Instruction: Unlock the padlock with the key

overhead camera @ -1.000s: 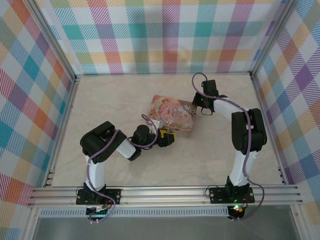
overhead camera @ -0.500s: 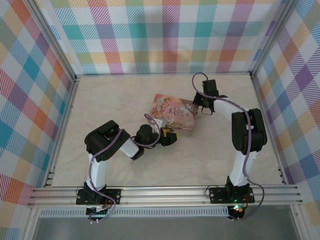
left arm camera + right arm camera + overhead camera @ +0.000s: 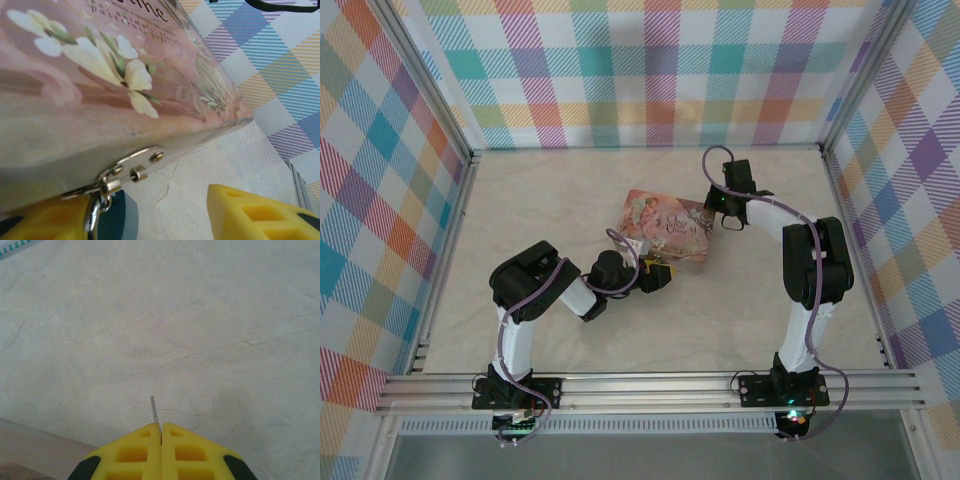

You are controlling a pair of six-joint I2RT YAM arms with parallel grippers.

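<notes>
The padlock [image 3: 111, 216], a small blue body on a silver shackle, hangs from the metal hasp [image 3: 131, 167] on the front of the pink floral tin [image 3: 666, 226]. My left gripper [image 3: 145, 212] is open around it at the tin's near corner. One yellow finger [image 3: 35, 222] lies against the padlock, and the other finger [image 3: 257, 212] stands well apart to the right. My right gripper [image 3: 161, 426] hovers over bare table behind the tin's right end and is shut on the key [image 3: 154, 410]. The key's thin grey blade pokes out past the fingertips.
Checked walls close the table on three sides, and an aluminium rail [image 3: 650, 385] runs along the near edge. The tin lies tilted in the middle, with marble table [image 3: 540, 200] open to its left and behind it. The right arm [image 3: 810, 265] stands to the tin's right.
My left arm has pushed a little forward toward the tin's near corner and its jaws have narrowed around the padlock. The right arm and the key have stayed put.
</notes>
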